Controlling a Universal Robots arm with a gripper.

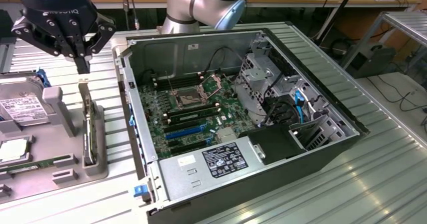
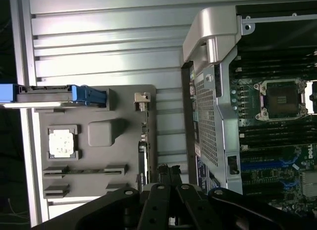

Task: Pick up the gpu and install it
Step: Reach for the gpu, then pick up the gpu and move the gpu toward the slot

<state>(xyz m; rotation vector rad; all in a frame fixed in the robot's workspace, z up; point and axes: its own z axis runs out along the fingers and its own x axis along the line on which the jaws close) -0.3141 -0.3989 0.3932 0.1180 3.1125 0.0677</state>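
The gpu (image 1: 87, 129) stands on its long edge in a slot of the grey holder tray (image 1: 73, 176), at the exterior view's left beside the open computer case (image 1: 320, 156). In the wrist view the gpu (image 2: 144, 141) is a thin dark strip with its silvery bracket (image 2: 142, 99) at one end. My black gripper (image 1: 83, 64) hangs just above the card's far end, shut, with nothing between its fingers. Its joined fingertips (image 2: 167, 171) point down close to the card's edge.
The tray also carries a silver hard drive (image 1: 23, 106) with blue clips, a square processor (image 1: 13, 149) and a green memory stick (image 1: 37, 163). Inside the case lie the motherboard (image 1: 193, 111) with blue slots (image 1: 183, 131), a drive cage (image 1: 263, 79) and a power supply (image 1: 220, 159).
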